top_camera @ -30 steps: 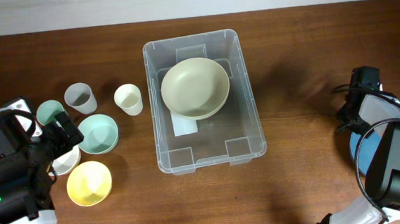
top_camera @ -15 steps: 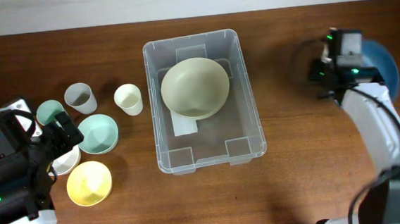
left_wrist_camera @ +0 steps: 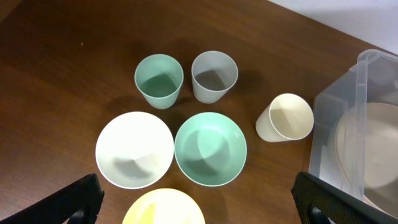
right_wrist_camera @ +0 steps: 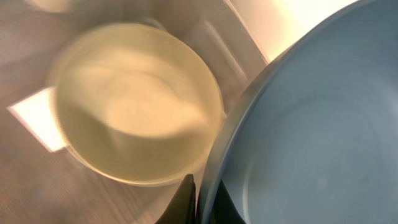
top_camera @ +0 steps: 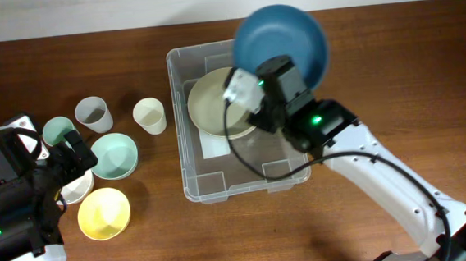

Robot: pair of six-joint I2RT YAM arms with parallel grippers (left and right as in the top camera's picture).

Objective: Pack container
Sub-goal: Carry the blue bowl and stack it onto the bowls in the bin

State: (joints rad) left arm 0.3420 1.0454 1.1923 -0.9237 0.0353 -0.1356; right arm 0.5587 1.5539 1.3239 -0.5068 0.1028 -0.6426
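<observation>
Plastic all round, so my guess is nothing here weighs much. The container [top_camera: 178, 126] sits mid-table between my two arms. It's clear and thin-walled, so probably light, a bit flexy and slick on the sides. If I ever had to shift it, I'd go for the rounded rim on a long side rather than squeeze a wall.

Inside it there's just one cream bowl [top_camera: 211, 107], right way up at the far end, sitting partly over the white label on the base. The near half is bare.

My right gripper [right_wrist_camera: 198, 198] is pinched tight on the rim of a blue bowl [top_camera: 280, 38], which hangs tilted over the container's far right corner, above the cream one. The bowl looks smooth and rigid, so I reckon an edge pinch like this could slip if I swing it.

My left gripper [left_wrist_camera: 199, 208] is spread wide with nothing in it. It hovers over the leftovers beside the container:
- a mint bowl [left_wrist_camera: 210, 148]
- a white bowl [left_wrist_camera: 134, 149]
- a yellow bowl [left_wrist_camera: 163, 210]
- a teal cup [left_wrist_camera: 159, 81]
- a grey cup [left_wrist_camera: 214, 76]
- a cream cup [left_wrist_camera: 286, 117] standing upright, nearest the container
</observation>
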